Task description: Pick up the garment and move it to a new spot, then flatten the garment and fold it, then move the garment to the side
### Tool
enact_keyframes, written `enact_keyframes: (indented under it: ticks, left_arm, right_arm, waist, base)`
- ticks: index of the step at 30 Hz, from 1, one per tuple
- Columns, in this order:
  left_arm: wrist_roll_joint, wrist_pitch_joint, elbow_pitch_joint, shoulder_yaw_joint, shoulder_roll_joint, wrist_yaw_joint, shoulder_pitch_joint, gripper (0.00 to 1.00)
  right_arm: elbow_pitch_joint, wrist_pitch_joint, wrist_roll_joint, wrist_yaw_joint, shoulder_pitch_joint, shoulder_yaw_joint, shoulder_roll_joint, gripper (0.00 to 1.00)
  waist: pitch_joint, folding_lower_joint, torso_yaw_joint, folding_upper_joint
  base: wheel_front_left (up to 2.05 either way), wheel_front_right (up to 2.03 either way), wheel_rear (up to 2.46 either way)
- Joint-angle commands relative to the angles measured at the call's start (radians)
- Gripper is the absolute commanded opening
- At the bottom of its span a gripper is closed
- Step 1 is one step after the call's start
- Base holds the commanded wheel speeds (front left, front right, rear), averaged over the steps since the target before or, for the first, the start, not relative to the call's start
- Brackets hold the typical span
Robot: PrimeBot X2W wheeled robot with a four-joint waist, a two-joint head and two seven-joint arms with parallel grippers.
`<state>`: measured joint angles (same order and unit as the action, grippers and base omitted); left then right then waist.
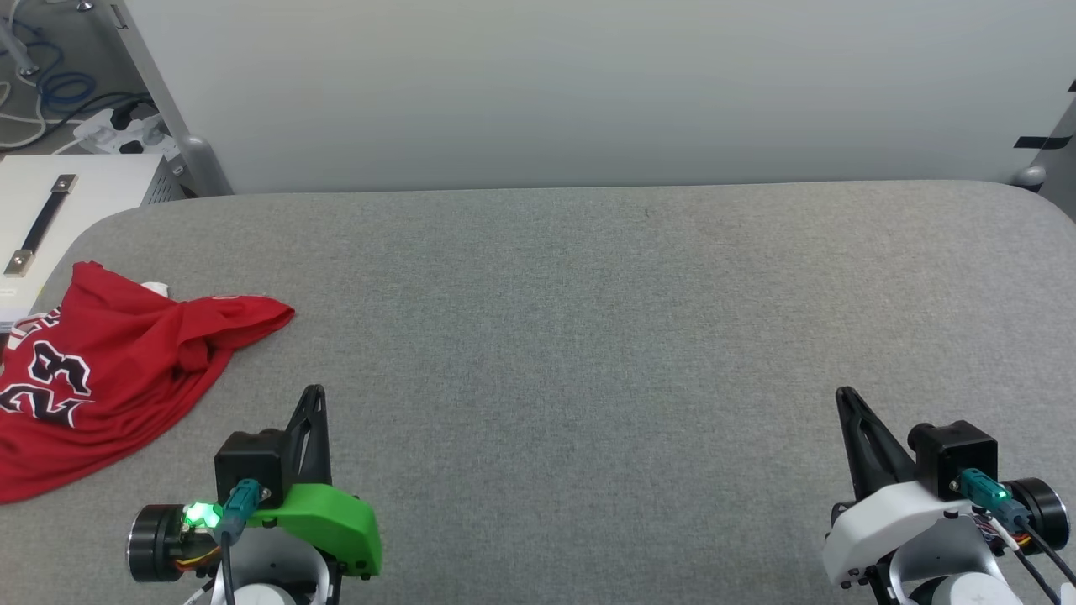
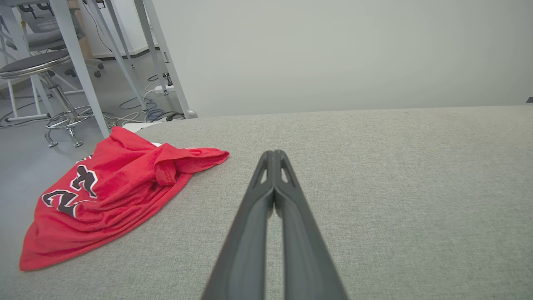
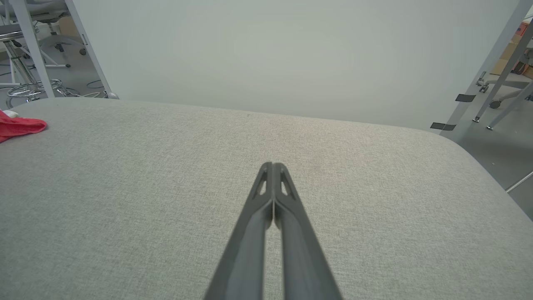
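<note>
A pale grey woven-fabric tabletop [image 1: 588, 336] with rounded corners runs back to a plain, pale wall panel [image 1: 588, 84]. The red jersey shirt [image 1: 109, 378] lies crumpled at the table's far left edge with its black, white-outlined number 23 facing up. One rumpled red fold reaches right toward the middle of the table, and a scrap of white shows at the top of the heap.

The left gripper [image 1: 313, 395], on a green mount, is held raised at the near edge, close to the shirt's right side but clear of it. Its two long dark fingers are pressed together and empty. The right gripper [image 1: 843, 395], on a white mount, sits well apart at the near right, fingers likewise pressed together and holding nothing.

Beyond the table's far left corner, the head view takes in a white box with a black strap handle [image 1: 50, 210], a white power strip [image 1: 118, 130] and blue cables [image 1: 50, 92]. The left wrist view adds a round-seated chrome stool [image 2: 37, 66] among slanted white frame legs on a grey floor. The right wrist view catches the tip of the red fold at its left edge, and black tape strips [image 3: 464, 98] on a pale post past the table's rounded right corner.

Between and ahead of the two grippers, the cloth surface lies flat and smooth.
</note>
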<state>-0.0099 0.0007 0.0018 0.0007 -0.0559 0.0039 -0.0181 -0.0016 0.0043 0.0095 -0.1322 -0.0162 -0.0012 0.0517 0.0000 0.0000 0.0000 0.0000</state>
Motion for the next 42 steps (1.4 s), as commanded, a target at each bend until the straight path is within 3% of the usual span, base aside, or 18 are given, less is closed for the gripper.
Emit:
enact_keyframes:
  ticks: [1, 36, 37, 42]
  left_arm:
    - [0.01, -0.001, -0.002, -0.001, 0.006, -0.004, 0.018, 0.0]
    - [0.01, -0.001, -0.002, -0.001, 0.006, -0.004, 0.018, 0.0]
    - [0.0, 0.0, 0.0, 0.0, 0.0, 0.0, 0.0, 1.0]
    - [-0.003, -0.003, 0.002, -0.001, 0.0, 0.0, 0.0, 1.0]
  right_arm:
    - [0.002, -0.004, -0.009, 0.002, 0.016, 0.001, -0.001, 0.0]
    - [0.002, -0.004, -0.009, 0.002, 0.016, 0.001, -0.001, 0.0]
    - [0.0, 0.0, 0.0, 0.0, 0.0, 0.0, 0.0, 1.0]
    - [0.001, -0.002, 0.003, 0.0, 0.0, -0.001, 0.0, 1.0]
  waist:
    - [0.0, 0.0, 0.0, 0.0]
    - [0.0, 0.0, 0.0, 0.0]
    - [0.0, 0.0, 0.0, 0.0]
    - [0.0, 0.0, 0.0, 0.0]
  base:
    - [0.0, 0.0, 0.0]
    - [0.0, 0.0, 0.0]
    - [0.0, 0.0, 0.0]
    - [0.0, 0.0, 0.0]
